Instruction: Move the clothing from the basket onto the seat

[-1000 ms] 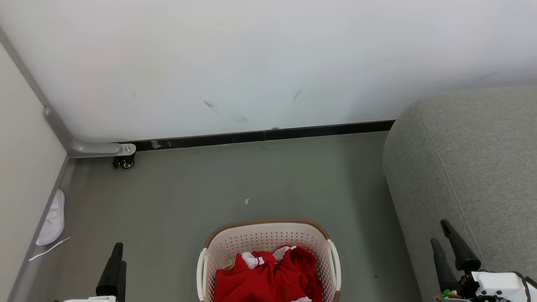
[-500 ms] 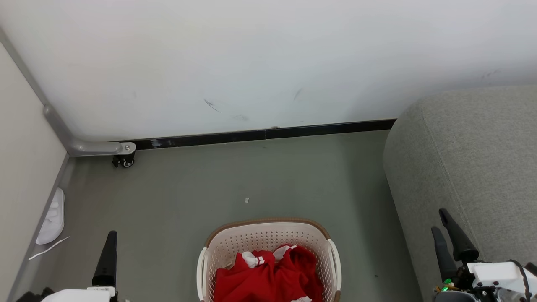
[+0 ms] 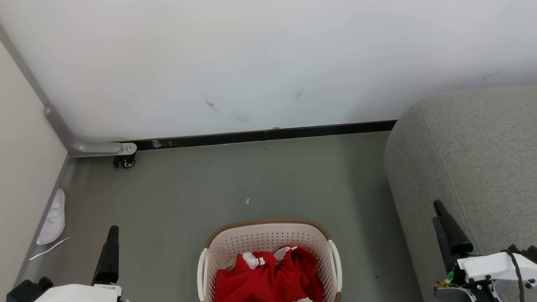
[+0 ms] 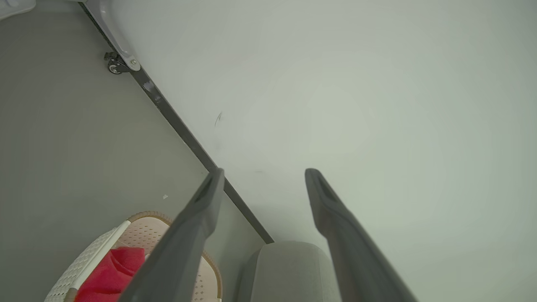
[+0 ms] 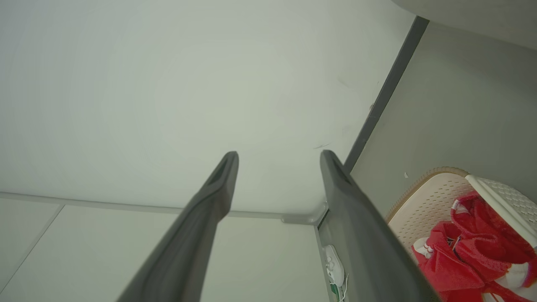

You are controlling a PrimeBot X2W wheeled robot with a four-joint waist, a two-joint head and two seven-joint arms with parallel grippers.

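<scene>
Head view: red clothing (image 3: 268,277) lies bunched in the basket (image 3: 268,222) at six o'clock. My left gripper (image 3: 110,251) at seven and right gripper (image 3: 447,235) at five flank it, spread wide, empty, ready to reach. Grey seat (image 3: 470,159) at three.

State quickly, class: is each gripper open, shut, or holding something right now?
Left gripper: open, holding nothing.
Right gripper: open, holding nothing.

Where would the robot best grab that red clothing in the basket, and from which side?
Probably the bunched fold at the heap's top, near the white trim of the clothing, coming from above: the basket walls surround it, leaving only the open top.
</scene>
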